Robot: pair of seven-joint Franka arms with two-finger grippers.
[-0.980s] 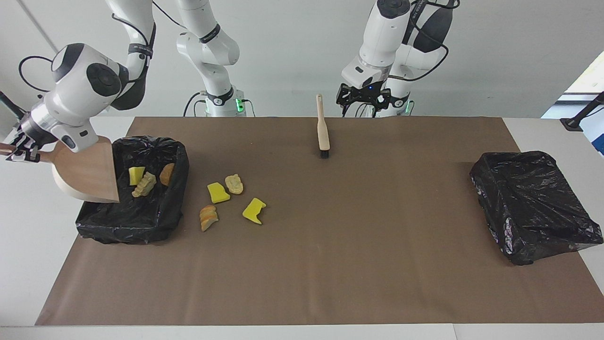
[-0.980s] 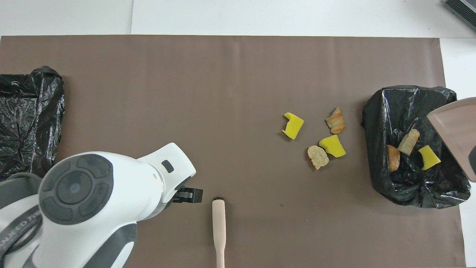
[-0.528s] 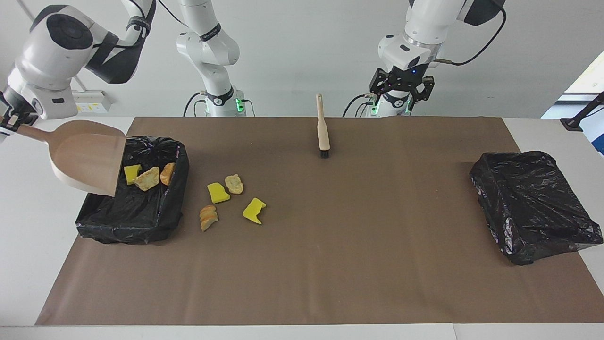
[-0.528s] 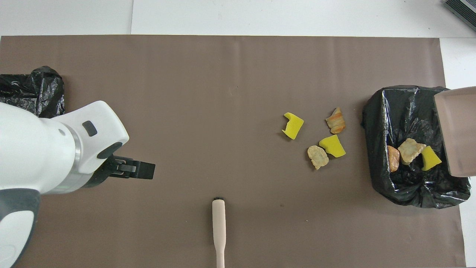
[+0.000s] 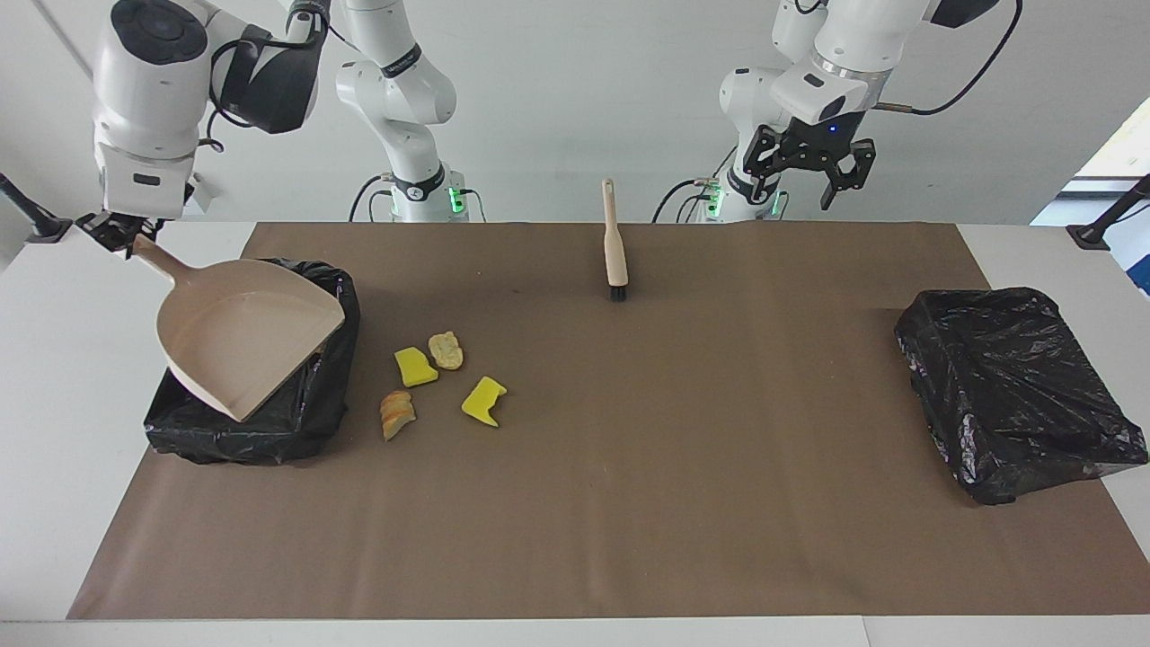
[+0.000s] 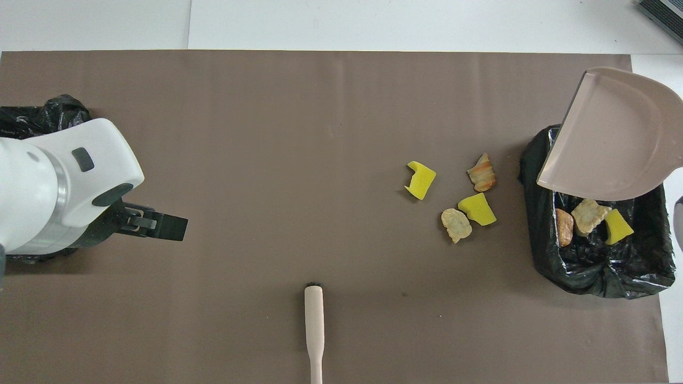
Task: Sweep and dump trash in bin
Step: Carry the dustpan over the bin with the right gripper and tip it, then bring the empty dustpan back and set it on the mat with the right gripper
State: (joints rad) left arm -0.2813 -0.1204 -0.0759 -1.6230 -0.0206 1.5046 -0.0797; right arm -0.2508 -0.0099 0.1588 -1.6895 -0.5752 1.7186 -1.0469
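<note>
Yellow, tan and orange trash scraps (image 6: 587, 218) lie in the black-lined bin (image 5: 305, 422) at the right arm's end; four more scraps (image 5: 436, 382) sit on the mat at the bin's three o'clock in the facing view. The right gripper (image 5: 115, 232), pinching the handle, holds the emptied dustpan (image 5: 247, 346) over the bin. The brush (image 5: 614, 241) lies at the mat's twelve o'clock edge. The left gripper (image 5: 809, 166) waits above, fingers spread.

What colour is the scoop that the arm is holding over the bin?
The dustpan is pale beige, clearest in the facing view.
</note>
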